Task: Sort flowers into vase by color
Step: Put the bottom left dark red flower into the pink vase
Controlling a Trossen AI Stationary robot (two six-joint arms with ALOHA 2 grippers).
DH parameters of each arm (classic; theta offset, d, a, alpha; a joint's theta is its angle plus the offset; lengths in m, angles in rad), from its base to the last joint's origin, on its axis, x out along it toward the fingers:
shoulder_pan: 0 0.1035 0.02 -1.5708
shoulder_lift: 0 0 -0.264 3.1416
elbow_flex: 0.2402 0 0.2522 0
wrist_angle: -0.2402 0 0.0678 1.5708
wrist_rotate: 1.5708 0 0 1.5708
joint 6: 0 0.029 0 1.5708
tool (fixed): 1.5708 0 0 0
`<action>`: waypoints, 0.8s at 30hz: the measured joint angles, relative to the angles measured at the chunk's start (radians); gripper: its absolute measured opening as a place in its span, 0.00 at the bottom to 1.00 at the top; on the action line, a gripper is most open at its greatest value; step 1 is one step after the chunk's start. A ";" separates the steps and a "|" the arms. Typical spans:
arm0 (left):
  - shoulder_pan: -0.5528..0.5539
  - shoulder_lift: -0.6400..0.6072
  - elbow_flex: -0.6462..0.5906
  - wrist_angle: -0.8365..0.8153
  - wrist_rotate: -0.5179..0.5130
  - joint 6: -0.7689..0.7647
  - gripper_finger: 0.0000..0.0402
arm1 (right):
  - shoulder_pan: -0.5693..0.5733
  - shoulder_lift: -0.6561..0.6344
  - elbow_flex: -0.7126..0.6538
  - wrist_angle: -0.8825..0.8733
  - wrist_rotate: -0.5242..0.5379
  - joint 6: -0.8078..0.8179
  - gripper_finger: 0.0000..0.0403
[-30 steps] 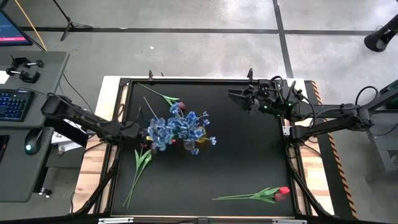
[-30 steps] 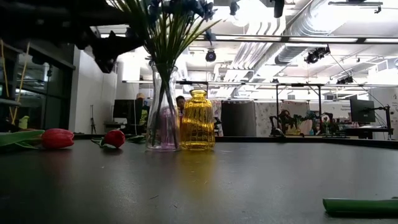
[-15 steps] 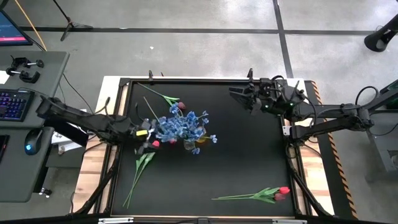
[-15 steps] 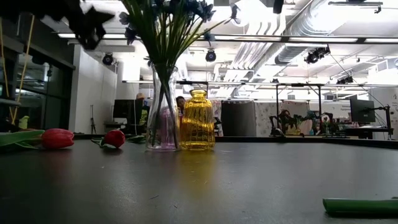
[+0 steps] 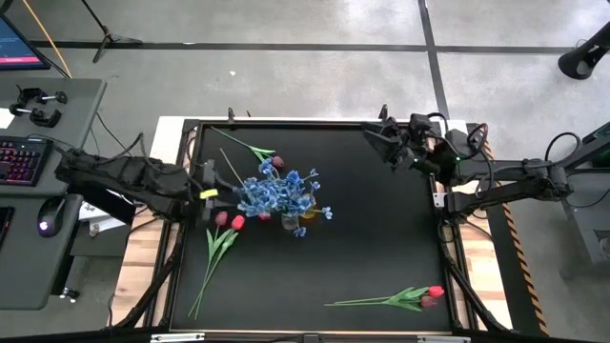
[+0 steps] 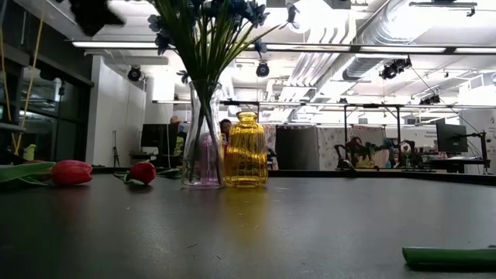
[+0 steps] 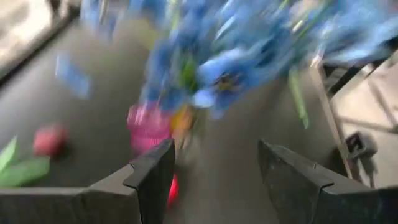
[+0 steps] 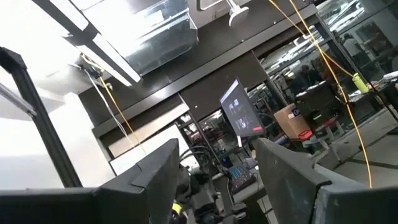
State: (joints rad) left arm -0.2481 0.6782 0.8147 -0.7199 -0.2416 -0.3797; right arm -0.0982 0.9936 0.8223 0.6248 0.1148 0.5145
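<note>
Blue flowers point(image 5: 278, 193) stand in a glass vase point(image 6: 202, 143) at mid-table, stems down in it, with a yellow vase point(image 6: 246, 150) beside it. Two red tulips point(image 5: 229, 221) lie on the mat by the vase, stems running toward the near left. A dark maroon tulip point(image 5: 274, 162) lies beyond the vases. Two more red tulips point(image 5: 432, 294) lie near the front right. My left gripper point(image 5: 212, 181) hangs open, raised, left of the bouquet; its wrist view shows empty fingers point(image 7: 214, 155). My right gripper point(image 5: 370, 135) is open and empty at the far right, tipped upward point(image 8: 217, 152).
The black mat has a raised frame point(image 5: 187, 152) around it. A green stem point(image 6: 449, 256) lies close to the low camera. Bare mat lies between the vases and the right arm. A desk with a keyboard point(image 5: 24, 157) stands left of the table.
My left gripper has risen and drawn back from the blue bouquet toward the table's left edge, tipping nearer to level, still open and empty. The red tulips it covered now show. My right gripper has tipped upward.
</note>
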 joint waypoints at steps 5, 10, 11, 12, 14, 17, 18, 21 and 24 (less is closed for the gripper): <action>0.000 0.053 -0.009 -0.206 0.165 -0.244 0.54 | 0.000 -0.002 0.001 -0.012 -0.016 -0.043 0.51; -0.005 0.099 -0.081 -0.272 0.314 -0.535 0.54 | -0.008 -0.011 0.002 -0.118 -0.018 -0.044 0.51; -0.010 0.107 -0.100 -0.271 0.339 -0.592 0.54 | -0.009 -0.011 0.002 -0.148 -0.019 -0.043 0.51; -0.018 0.111 -0.119 -0.271 0.363 -0.647 0.54 | -0.009 -0.012 0.002 -0.179 -0.019 -0.043 0.51; -0.040 0.120 -0.158 -0.271 0.395 -0.750 0.54 | -0.009 -0.014 0.002 -0.235 -0.019 -0.043 0.51; -0.087 0.127 -0.213 -0.273 0.393 -0.919 0.54 | -0.009 -0.014 0.002 -0.295 -0.021 -0.033 0.51; -0.103 0.129 -0.229 -0.271 0.389 -0.967 0.54 | -0.009 -0.014 0.002 -0.310 -0.021 -0.026 0.51; -0.143 0.135 -0.269 -0.260 0.347 -1.086 0.54 | -0.009 -0.014 0.002 -0.350 -0.021 -0.026 0.51; -0.161 0.149 -0.283 -0.238 0.275 -1.199 0.54 | -0.009 -0.014 0.002 -0.377 -0.021 -0.028 0.51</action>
State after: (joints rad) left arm -0.4092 0.8269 0.5316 -0.9581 0.0335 -1.5788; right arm -0.1070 0.9794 0.8238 0.2474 0.0937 0.4866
